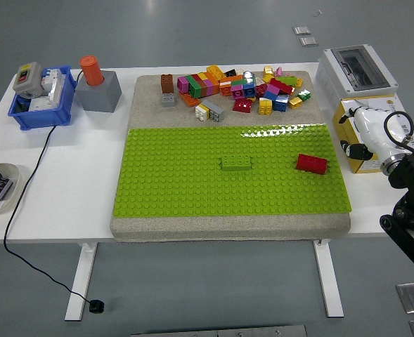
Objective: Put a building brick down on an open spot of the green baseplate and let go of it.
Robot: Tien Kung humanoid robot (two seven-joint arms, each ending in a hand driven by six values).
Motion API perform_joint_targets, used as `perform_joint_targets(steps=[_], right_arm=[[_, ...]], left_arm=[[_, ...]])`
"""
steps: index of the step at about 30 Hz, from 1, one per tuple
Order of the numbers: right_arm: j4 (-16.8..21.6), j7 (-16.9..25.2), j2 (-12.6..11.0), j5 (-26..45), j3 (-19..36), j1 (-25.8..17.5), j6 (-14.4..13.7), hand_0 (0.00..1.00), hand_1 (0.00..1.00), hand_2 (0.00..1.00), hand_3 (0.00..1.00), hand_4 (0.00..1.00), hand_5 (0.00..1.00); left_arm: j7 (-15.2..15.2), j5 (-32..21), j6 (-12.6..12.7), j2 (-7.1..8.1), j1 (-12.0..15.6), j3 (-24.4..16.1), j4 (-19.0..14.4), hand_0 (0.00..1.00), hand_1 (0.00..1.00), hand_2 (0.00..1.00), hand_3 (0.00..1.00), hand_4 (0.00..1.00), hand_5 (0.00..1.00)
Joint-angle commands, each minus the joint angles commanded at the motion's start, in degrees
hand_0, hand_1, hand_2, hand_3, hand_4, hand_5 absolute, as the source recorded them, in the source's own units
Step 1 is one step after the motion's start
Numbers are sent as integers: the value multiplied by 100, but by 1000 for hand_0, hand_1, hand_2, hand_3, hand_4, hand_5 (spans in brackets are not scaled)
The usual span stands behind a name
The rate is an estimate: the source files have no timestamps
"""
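Resting mid-plate on the green baseplate [178, 182]: green brick [236, 163], free of any hand. Red brick [311, 163] sits right of it. Right hand [370, 133] off plate's right edge; fingers open.

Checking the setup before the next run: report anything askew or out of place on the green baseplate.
The red brick near the right edge of the green baseplate sits slightly turned against the stud rows. The green brick at the middle sits square. The right hand is off the plate, over the yellow box.
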Motion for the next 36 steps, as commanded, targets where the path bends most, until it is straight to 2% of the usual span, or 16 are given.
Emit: perform_joint_targets(steps=[10, 25, 31, 36], right_arm=[[329, -108, 102, 183, -48, -147, 122, 738, 762, 817, 643, 742, 123], [647, -85, 137, 197, 473, -528, -33, 739, 761, 813, 641, 741, 141], [534, -97, 115, 219, 530, -569, -53, 739, 761, 813, 641, 744, 150], [249, -117, 141, 240, 226, -353, 11, 740, 761, 813, 639, 755, 173]], left_arm=[[31, 11, 14, 8, -6, -12, 0, 659, 614, 605, 708, 721, 199], [7, -78, 27, 86, -71, 83, 0, 659, 614, 602, 702, 707, 205], [23, -79, 33, 85, -59, 56, 0, 659, 613, 601, 700, 703, 206], [40, -33, 34, 73, -35, -23, 0, 659, 613, 601, 699, 700, 206]])
